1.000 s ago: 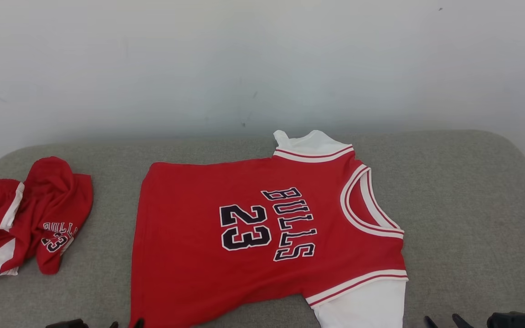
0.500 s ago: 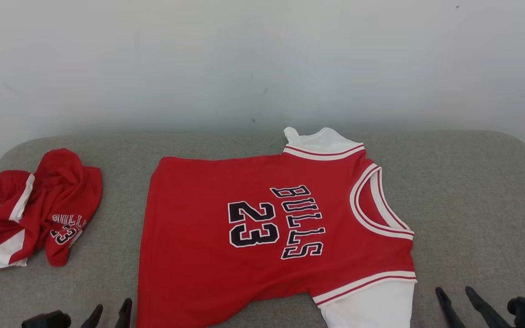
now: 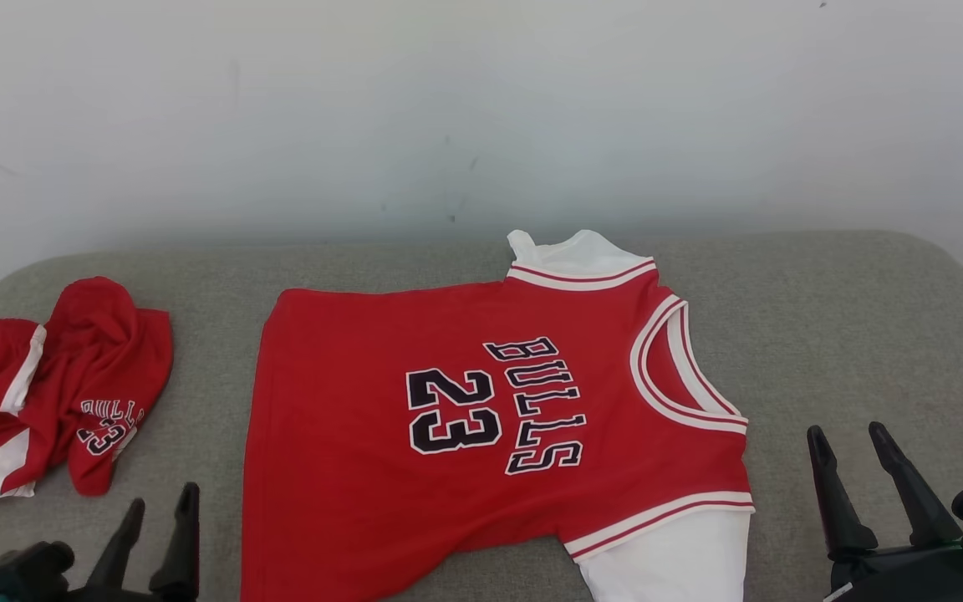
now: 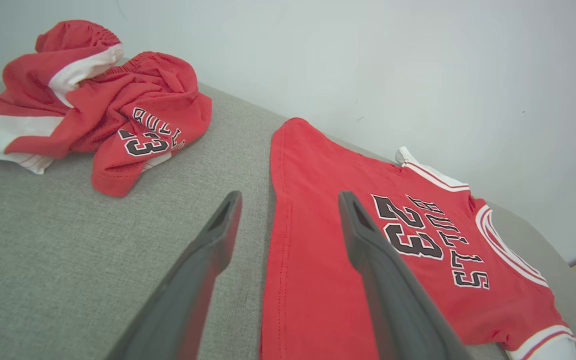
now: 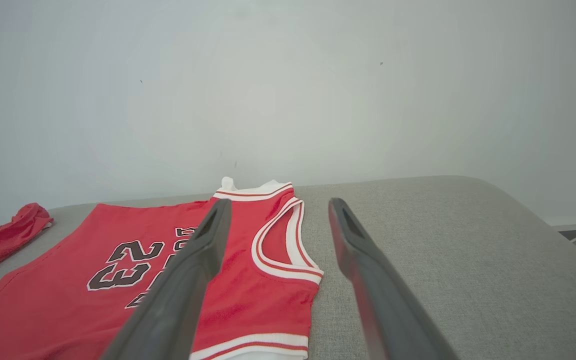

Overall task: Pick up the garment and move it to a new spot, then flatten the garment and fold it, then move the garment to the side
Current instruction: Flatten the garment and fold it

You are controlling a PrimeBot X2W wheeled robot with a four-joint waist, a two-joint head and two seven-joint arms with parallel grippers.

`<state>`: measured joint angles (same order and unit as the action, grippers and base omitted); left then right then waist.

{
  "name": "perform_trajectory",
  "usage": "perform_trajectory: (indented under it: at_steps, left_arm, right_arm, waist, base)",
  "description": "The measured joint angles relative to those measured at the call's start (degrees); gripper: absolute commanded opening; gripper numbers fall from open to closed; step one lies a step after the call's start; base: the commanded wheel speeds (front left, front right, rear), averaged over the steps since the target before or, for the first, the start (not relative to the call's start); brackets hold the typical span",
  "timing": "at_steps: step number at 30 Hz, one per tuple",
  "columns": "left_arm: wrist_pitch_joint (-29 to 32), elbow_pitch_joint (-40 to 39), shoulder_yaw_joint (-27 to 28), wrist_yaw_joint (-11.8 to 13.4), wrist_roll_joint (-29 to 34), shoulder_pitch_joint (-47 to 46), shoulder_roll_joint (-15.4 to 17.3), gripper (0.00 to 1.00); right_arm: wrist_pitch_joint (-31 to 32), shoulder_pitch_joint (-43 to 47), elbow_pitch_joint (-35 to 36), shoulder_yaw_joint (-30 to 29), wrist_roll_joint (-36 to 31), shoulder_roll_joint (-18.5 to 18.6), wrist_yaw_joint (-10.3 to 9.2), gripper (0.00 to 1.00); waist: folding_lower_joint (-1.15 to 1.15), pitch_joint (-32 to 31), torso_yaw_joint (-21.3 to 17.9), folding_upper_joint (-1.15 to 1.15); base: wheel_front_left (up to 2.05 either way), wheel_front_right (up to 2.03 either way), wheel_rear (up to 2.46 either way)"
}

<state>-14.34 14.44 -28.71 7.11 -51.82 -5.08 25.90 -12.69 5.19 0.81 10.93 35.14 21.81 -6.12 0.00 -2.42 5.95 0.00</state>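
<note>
The left gripper [image 3: 164, 499] is rising with its two dark fingers spread wide and holding nothing, just beside the hem of the red Bulls 23 jersey [image 3: 348, 376]. The right gripper [image 3: 848, 431] is also wide open and empty, near the jersey's neckline end. The jersey is lying spread out, print up, across the middle of the grey cushioned surface [image 3: 849, 318]. One gripper is moving at each end, probably so each can take an edge for folding. Crumpled red shorts [image 3: 63, 385] are lying well apart on the left.

Plain indoor work area, possibly a lab: a grey fabric-covered desk [image 3: 866, 334] with rounded corners, set against a bare, lightly scuffed white wall [image 3: 481, 109].
</note>
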Motion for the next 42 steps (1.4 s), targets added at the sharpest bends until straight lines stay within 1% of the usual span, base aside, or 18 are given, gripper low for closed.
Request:
perform_trajectory:
  at_steps: [2,4,6,11,14,21,25,28,32,37,39,42]
  left_arm:
    - [-0.01,-0.83,2.72,0.0,1.18,0.36,-1.09,1.0]
    - [-0.07,-1.46,5.25,0.0,2.1,1.5,-1.63,1.0]
    - [-0.07,-2.37,8.2,0.0,4.83,3.61,-2.52,1.0]
    - [-0.08,-4.75,12.18,0.0,9.01,5.55,-5.23,1.0]
    - [-0.08,-6.16,14.08,0.0,11.14,6.98,-6.31,1.0]
    - [-0.09,-7.14,14.36,0.0,18.25,8.75,-7.14,1.0]
    - [0.01,-7.46,14.81,0.0,20.33,9.84,-7.24,1.0]
    - [1.53,-8.25,14.83,0.0,22.57,10.73,-7.15,1.0]
    - [3.65,-10.9,14.29,0.0,23.66,11.96,-6.44,1.0]
    - [6.98,-13.54,13.15,0.0,23.51,12.83,-5.58,1.0]
    - [9.47,-14.04,11.39,-0.14,23.25,13.87,-4.57,1.0]
    - [11.37,-15.18,11.09,-0.08,23.01,15.08,-3.76,1.0]
  right_arm:
    - [-0.45,0.14,0.35,-0.32,-1.34,0.1,-0.01,1.0]
    - [-0.53,0.26,0.99,-0.73,-2.14,0.05,-0.46,1.0]
    - [-0.98,0.98,1.86,-1.77,-3.24,-0.52,-0.52,1.0]
    - [-1.51,4.95,3.63,-5.47,-4.0,-1.71,-0.94,1.0]
    - [-1.51,6.12,4.09,-6.06,-4.46,-2.49,-0.94,1.0]
    - [-1.51,6.23,4.6,-7.46,-6.31,-2.5,-0.99,1.0]
    - [-1.23,6.46,4.56,-7.24,-7.72,-2.33,-1.0,1.0]
    - [-0.23,7.67,4.72,-7.17,-8.06,-2.26,-1.0,1.0]
    - [1.74,8.34,6.05,-7.01,-8.65,-2.09,-1.0,1.0]
    - [4.11,8.61,6.65,-6.91,-9.11,-1.83,-1.0,1.0]
    - [4.98,9.11,6.6,-7.38,-9.14,-1.89,-1.0,1.0]
    - [5.92,9.92,6.67,-7.76,-9.38,-1.99,-1.01,1.0]
  waist:
    - [0.0,0.15,-0.05,0.0]
    - [0.0,0.31,-0.19,0.0]
    - [0.0,0.46,-0.49,0.0]
    - [0.0,0.7,-0.54,0.0]
    - [0.0,0.94,-0.42,0.0]
    - [0.0,1.49,-0.38,0.0]
    - [0.0,1.38,-0.38,0.0]
    - [0.0,1.22,-0.33,0.0]
    - [0.0,1.01,-0.33,0.0]
    - [0.0,0.91,-0.3,0.0]
    - [0.0,0.88,-0.21,0.0]
    - [0.0,0.81,0.03,0.0]
  base:
    - [0.0,0.0,0.0]
    - [0.0,0.0,0.0]
    - [0.0,0.0,0.0]
    - [0.0,0.0,0.0]
    - [0.0,0.0,0.0]
    - [0.0,0.0,0.0]
    - [0.0,0.0,0.0]
    - [0.0,0.0,0.0]
    - [0.0,0.0,0.0]
    - [0.0,0.0,0.0]
    - [0.0,0.0,0.0]
    - [0.0,0.0,0.0]
